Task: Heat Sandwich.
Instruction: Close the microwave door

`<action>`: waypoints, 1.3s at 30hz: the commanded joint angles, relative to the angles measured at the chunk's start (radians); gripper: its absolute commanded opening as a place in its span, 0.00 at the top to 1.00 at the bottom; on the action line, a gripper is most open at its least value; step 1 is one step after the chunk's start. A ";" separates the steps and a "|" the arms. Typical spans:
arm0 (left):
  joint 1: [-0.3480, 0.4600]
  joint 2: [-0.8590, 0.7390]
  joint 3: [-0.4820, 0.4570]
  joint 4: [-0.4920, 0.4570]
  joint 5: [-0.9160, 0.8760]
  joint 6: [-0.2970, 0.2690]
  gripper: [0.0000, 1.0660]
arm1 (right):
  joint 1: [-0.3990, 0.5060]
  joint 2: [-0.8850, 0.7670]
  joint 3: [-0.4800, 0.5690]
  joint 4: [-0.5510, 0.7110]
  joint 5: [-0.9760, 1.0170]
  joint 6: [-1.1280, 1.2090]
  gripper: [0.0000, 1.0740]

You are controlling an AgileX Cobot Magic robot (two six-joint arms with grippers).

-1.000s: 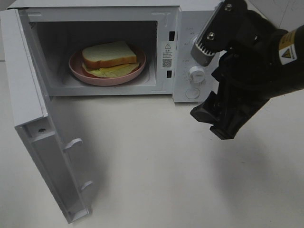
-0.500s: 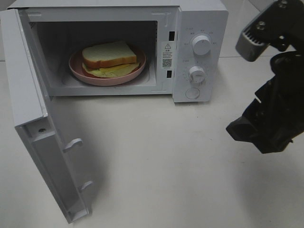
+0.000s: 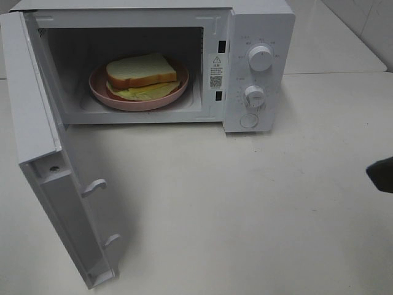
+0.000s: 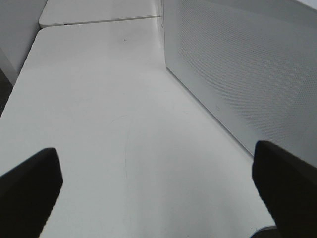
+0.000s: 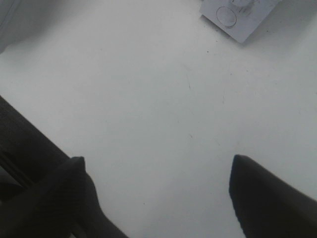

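The sandwich, white bread over yellow-green filling, lies on a round pink plate inside the open microwave. The microwave door hangs wide open toward the front left. My right gripper is open over bare white table, nothing between its fingers; only a dark tip of that arm shows at the right edge of the high view. My left gripper is open too, empty, beside the perforated outer face of the door. It is out of the high view.
Two knobs and a round button sit on the microwave's control panel. The button corner also shows in the right wrist view. The white table stretches in front of the microwave, with a seam at the back right.
My right arm has pulled away from the control panel, down and to the right, almost out of the high view. Sandwich, plate and door have not moved.
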 commanded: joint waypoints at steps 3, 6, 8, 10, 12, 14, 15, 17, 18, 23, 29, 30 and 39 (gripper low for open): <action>0.001 -0.027 0.002 -0.003 -0.004 -0.008 0.06 | 0.000 -0.062 0.003 0.003 0.130 0.006 0.29; 0.001 -0.027 0.002 -0.003 -0.004 -0.008 0.06 | 0.000 -0.090 0.003 0.002 0.182 0.006 0.29; 0.001 -0.027 0.002 -0.003 -0.004 -0.008 0.06 | 0.000 -0.104 0.003 0.003 0.211 0.007 0.29; 0.001 -0.027 0.002 -0.003 -0.004 -0.008 0.06 | 0.000 -0.118 0.003 0.003 0.238 0.011 0.29; 0.001 -0.027 0.002 -0.003 -0.004 -0.008 0.06 | 0.000 -0.137 0.004 0.003 0.264 0.012 0.29; 0.001 -0.027 0.002 -0.003 -0.004 -0.008 0.06 | 0.000 -0.151 0.005 0.004 0.273 0.015 0.29; 0.001 -0.027 0.002 -0.003 -0.004 -0.008 0.06 | 0.000 -0.187 0.006 0.001 0.285 0.017 0.29; 0.001 -0.027 0.002 -0.003 -0.004 -0.008 0.06 | 0.000 -0.234 0.006 0.001 0.291 0.020 0.29; 0.001 -0.027 0.002 -0.003 -0.004 -0.008 0.06 | 0.000 -0.234 0.006 0.001 0.291 0.020 0.29; 0.001 -0.027 0.002 -0.003 -0.004 -0.008 0.06 | -0.035 -0.357 0.016 -0.002 0.307 0.048 0.29; 0.001 -0.027 0.002 -0.003 -0.004 -0.008 0.06 | -0.144 -0.470 0.068 -0.002 0.307 0.048 0.29; 0.001 -0.027 0.002 -0.003 -0.004 -0.008 0.06 | -0.157 -0.489 0.079 -0.002 0.305 0.048 0.29; 0.001 -0.027 0.002 -0.003 -0.004 -0.008 0.06 | -0.291 -0.641 0.151 0.002 0.285 0.058 0.29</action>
